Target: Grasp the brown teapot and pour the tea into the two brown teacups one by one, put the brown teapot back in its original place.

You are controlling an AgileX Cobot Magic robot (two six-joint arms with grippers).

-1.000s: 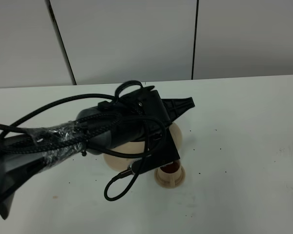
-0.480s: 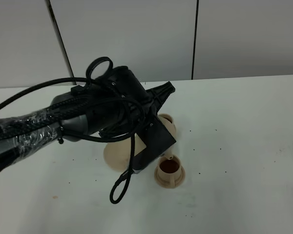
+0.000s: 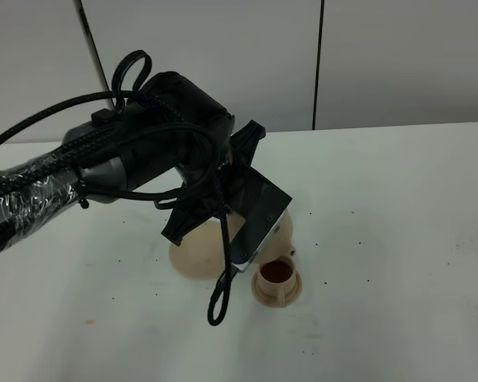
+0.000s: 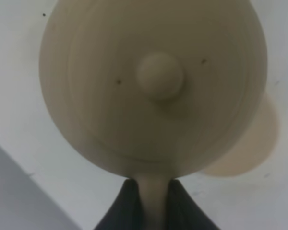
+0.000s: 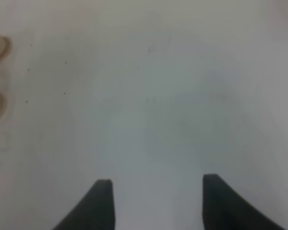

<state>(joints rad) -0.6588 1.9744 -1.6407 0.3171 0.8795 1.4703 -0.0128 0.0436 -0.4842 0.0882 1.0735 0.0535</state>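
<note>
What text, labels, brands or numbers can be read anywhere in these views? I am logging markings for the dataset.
None can be read.
The brown teapot, the teacup with tea in it, the plate and the table are all plain.
The left gripper and the right gripper show no lettering either.

Tan round-bellied teapot (image 4: pixel 153 86) with knobbed lid, held above its round plate (image 3: pixel 193 259), nearer teacup (image 3: pixel 276 283) holding brown tea
</note>
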